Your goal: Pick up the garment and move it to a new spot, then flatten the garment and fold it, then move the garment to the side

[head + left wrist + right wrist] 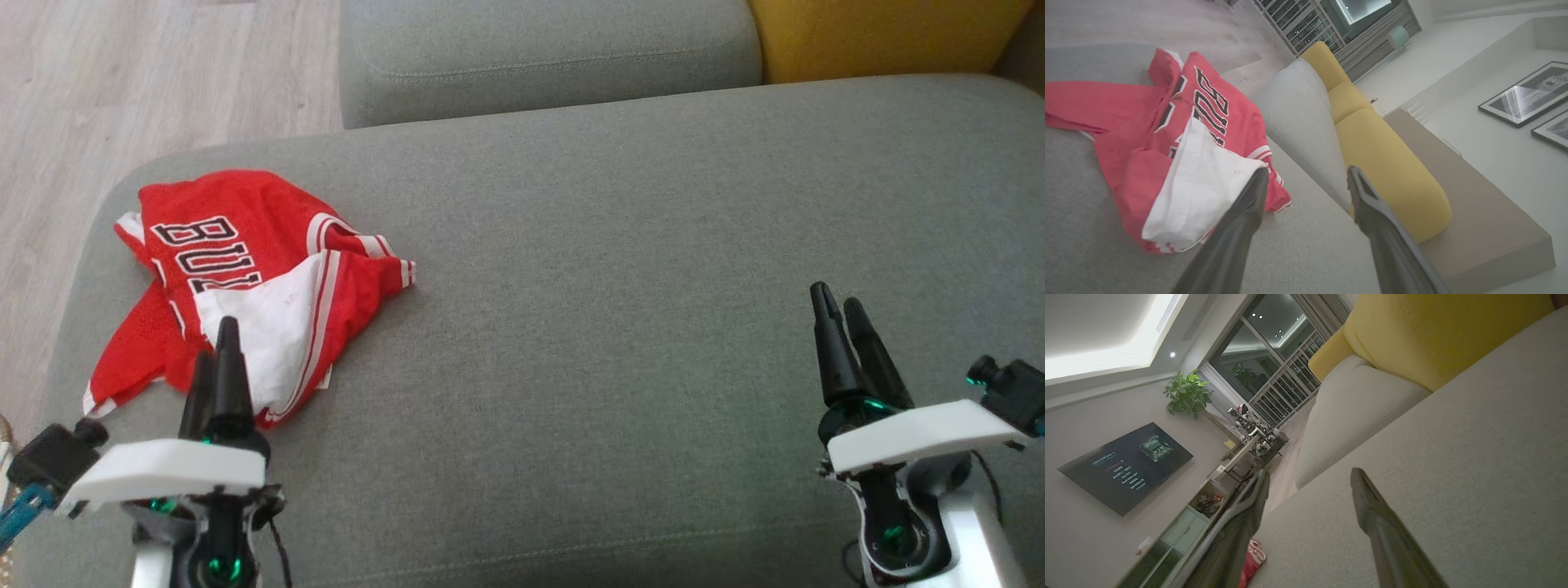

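Observation:
The garment (245, 278) is a red jersey with black lettering and a white panel, lying crumpled at the left end of the grey sofa seat (620, 327). My left gripper (216, 343) hovers over the jersey's near edge, open and empty. In the left wrist view the garment (1180, 155) lies left of the gripper (1308, 177), whose left fingertip overlaps the white panel. My right gripper (837, 306) stands open and empty far to the right above bare cushion. In the right wrist view a corner of the garment (1251, 561) peeks from behind the left finger of that gripper (1310, 479).
A grey back cushion (547, 49) and a yellow cushion (882, 37) line the sofa's far side. Wooden floor (122, 82) lies beyond the left end. The seat's left rim drops off close beside the jersey.

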### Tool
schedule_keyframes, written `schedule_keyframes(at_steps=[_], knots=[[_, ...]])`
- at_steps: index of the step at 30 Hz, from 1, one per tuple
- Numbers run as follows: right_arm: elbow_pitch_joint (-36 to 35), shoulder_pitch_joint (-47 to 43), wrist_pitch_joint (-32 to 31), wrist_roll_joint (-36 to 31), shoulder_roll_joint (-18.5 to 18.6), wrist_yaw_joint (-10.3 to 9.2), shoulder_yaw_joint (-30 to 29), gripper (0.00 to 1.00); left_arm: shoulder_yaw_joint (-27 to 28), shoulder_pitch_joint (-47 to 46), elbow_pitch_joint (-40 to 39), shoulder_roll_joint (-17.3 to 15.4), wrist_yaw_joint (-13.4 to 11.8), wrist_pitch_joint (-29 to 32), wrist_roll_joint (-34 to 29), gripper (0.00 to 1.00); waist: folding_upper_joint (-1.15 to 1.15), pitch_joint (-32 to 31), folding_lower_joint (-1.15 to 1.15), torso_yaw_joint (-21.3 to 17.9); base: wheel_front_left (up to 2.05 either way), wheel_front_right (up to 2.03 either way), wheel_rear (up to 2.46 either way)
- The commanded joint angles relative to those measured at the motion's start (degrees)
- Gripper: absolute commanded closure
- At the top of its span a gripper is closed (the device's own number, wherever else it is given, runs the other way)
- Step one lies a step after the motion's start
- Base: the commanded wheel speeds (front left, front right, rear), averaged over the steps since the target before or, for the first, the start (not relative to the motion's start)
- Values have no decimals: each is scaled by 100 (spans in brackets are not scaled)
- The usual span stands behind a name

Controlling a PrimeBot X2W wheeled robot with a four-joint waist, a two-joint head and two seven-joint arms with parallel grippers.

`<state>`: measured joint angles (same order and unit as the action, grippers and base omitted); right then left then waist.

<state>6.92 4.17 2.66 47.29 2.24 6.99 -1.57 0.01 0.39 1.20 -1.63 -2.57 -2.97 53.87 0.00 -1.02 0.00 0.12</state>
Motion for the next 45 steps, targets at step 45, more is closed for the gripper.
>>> schedule_keyframes(at_steps=[45], knots=[[-251, 194, 816, -3541, 55, 40, 525, 0, -2618, -492, -302, -1261, -2259, -789, -3567, 0, 0, -121, 0, -110, 0, 0, 0]])
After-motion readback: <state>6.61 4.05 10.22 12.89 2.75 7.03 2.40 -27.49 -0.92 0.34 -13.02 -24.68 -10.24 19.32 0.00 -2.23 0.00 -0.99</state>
